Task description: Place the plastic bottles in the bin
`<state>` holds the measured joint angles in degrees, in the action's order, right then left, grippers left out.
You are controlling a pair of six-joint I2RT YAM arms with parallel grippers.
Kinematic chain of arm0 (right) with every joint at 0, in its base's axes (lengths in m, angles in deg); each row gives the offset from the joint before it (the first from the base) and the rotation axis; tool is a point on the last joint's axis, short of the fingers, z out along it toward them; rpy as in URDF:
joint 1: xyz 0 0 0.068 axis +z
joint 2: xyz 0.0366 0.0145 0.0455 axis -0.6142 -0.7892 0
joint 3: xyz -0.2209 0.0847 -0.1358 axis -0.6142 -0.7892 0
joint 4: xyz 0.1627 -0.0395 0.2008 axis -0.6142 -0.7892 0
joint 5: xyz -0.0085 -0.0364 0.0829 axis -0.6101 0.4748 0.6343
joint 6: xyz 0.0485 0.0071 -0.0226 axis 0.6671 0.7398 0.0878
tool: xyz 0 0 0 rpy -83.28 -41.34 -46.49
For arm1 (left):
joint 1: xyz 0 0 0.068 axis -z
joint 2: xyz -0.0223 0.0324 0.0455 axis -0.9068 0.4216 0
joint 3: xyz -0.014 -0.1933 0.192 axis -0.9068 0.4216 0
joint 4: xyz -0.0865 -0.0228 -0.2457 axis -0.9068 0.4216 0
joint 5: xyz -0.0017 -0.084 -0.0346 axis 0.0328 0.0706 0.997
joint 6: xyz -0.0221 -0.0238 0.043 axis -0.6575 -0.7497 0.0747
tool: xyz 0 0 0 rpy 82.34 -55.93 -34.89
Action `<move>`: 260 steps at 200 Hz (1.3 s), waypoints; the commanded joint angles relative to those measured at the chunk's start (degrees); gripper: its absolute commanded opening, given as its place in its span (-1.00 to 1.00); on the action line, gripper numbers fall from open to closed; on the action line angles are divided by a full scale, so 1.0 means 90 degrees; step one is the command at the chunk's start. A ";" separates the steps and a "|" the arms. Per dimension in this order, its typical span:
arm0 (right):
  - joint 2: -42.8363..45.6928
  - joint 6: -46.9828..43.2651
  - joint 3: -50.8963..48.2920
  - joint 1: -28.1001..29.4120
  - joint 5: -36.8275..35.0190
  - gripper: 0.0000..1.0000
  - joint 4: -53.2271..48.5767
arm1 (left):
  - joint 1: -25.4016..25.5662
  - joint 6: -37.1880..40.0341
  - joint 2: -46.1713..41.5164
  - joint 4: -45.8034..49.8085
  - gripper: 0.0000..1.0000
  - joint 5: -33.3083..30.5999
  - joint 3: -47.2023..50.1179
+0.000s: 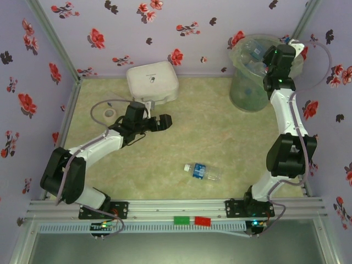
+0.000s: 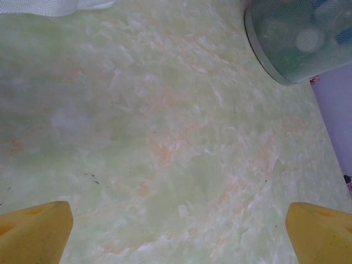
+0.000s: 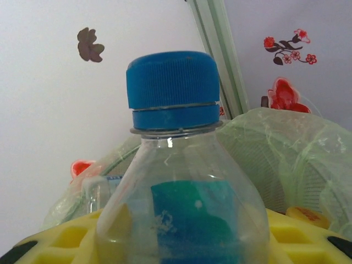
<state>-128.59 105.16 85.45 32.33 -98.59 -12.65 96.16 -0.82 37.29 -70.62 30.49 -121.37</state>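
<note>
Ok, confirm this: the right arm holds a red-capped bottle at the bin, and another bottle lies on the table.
No: the held bottle has a blue cap, not red; the right wrist view shows it. The rest stands: it is at the bin, another bottle on the table.

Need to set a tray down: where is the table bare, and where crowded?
Bare: the table's middle, between the white box, the bin and the lying bottle. Crowded: the left side under the left arm, and the far right corner at the bin.
</note>
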 commanded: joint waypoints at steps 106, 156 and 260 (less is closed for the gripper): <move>-0.0289 0.0061 0.0818 -0.0083 -0.0310 0.99 -0.0819 | -0.0056 -0.0143 -0.0313 -0.0085 1.00 -0.0006 0.0097; 0.0468 0.0005 0.0388 -0.0048 0.0306 0.99 -0.0980 | -0.0102 0.0145 -0.0432 0.0181 1.00 -0.0171 -0.0121; 0.3542 0.0398 -0.2553 0.1520 0.1532 0.99 -0.2931 | -0.0399 -0.0475 -0.1044 -0.0016 1.00 -0.0428 0.0228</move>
<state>-100.11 106.23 68.05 43.13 -88.21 -31.21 92.94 -2.17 30.30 -69.38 27.58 -121.31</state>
